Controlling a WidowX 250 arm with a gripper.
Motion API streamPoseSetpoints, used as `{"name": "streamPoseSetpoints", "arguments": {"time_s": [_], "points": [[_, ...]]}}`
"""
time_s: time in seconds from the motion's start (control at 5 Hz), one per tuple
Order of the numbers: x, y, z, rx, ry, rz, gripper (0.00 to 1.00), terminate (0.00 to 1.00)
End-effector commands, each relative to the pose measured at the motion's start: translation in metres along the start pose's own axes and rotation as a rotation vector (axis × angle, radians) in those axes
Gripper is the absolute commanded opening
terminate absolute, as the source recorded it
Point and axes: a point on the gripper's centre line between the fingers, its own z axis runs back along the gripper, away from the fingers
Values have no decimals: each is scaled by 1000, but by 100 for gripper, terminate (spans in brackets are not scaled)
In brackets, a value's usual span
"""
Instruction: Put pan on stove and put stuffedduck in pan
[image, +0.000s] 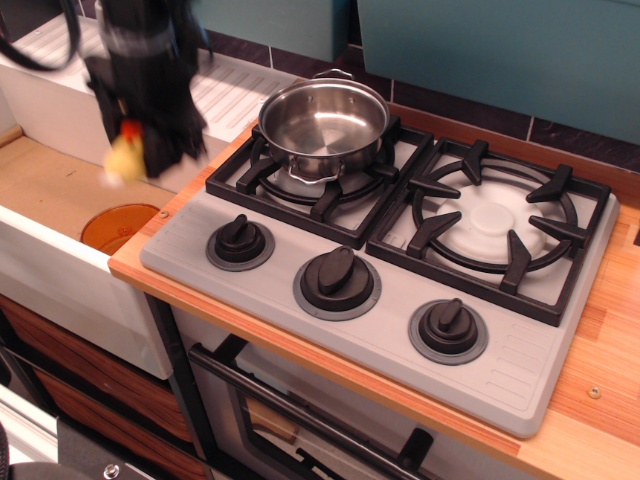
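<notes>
**Ana:** Observation.image, the only view, showed the pan already seated on the black grate of the left burner of the stove, in the upper middle of the frame. It sat level and empty, its shiny inside bare. I'd judge that half of the job done.

**Ben:** And the stuffedduck?

**Ana:** It was up in the air at the upper left of the frame, off the stove altogether, hanging over the sunken wooden area beside the worktop. You could make out a yellow blob with a red-orange spot on top. Everything there was smeared with motion blur.

**Ben:** Was the pincer clamped on it?

**Ana:** The duck hung against the lower end of the dark arm with nothing beneath it, so I'd judge the pincer was closed on it. The fingers themselves were too blurred to pick out.

**Ben:** Why hold it so high and so far left?

**Ana:** My guess is clearance. The pan's wall stands straight and the duck has to go over the rim, so height comes first, then a move right toward the pan.

**Ben:** Anything in the way?

**Ana:** The left knob sat at the lower left of the cooktop, well below the duck. An orange disc lay in the sunken area under the arm. The nearer loop handle of the pan faced the front, a thing to avoid on the way in.
</notes>
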Motion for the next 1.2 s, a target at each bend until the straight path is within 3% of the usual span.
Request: {"name": "streamPoseSetpoints", "arguments": {"time_s": [0.0, 0.4, 1.0], "points": [[36, 13, 68, 31, 8, -3, 0, 0], [79, -3, 74, -22, 9, -30, 0, 0], [121, -54, 57, -102, -13, -22, 0, 0]]}}
